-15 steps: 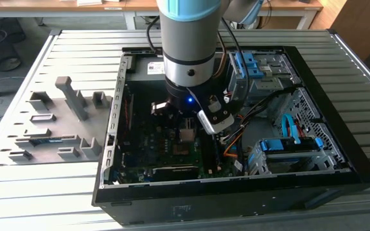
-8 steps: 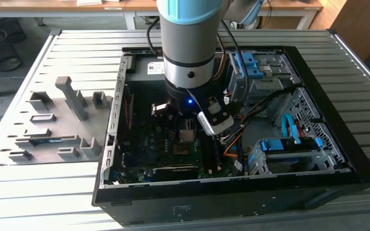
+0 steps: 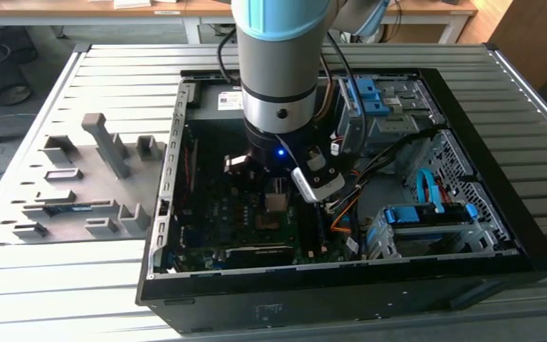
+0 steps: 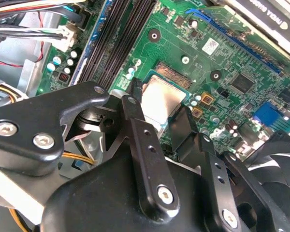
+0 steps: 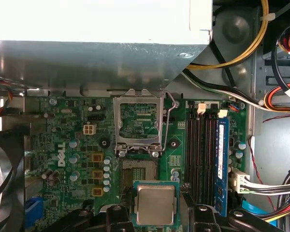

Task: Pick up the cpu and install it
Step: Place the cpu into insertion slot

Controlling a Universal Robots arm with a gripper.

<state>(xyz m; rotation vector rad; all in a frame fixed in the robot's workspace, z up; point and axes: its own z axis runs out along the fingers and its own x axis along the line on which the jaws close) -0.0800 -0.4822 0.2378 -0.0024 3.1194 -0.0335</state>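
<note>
Silvery-grey metal catches the eye first: the cpu point(image 5: 155, 204), a thin square chip edged in green, sits pinched in the gripper point(image 4: 159, 108); 2 black fingers point(image 4: 137, 140) press its opposite sides, so the grip is closed on it. In both wrist views the chip hangs over the green motherboard point(image 5: 63, 125), just beside the open socket point(image 5: 137, 170); whether it touches the board I cannot tell.

Past the socket, the metal retention frame point(image 5: 137, 121) is swung open, its wire lever point(image 5: 167, 125) to one side. Next to that run the dark memory slots point(image 5: 200, 154), and a long blue-green memory stick point(image 5: 221, 164) is seated in 1 of them. Beyond these a pale metal box point(image 5: 96, 53) overhangs the board, with yellow, black and white cables point(image 5: 241, 53) curling away from it.

Stepping back to the exterior view, the arm point(image 3: 278, 64) drops straight down into the black computer case point(image 3: 350, 292), which lies open on a slatted grey table point(image 3: 55, 299); blue drive brackets point(image 3: 426, 214) show toward the exterior view's right. On the exterior view's left a grey fixture tray point(image 3: 93, 178) lies beside the case — further back stand wooden desks point(image 3: 197, 7).
</note>
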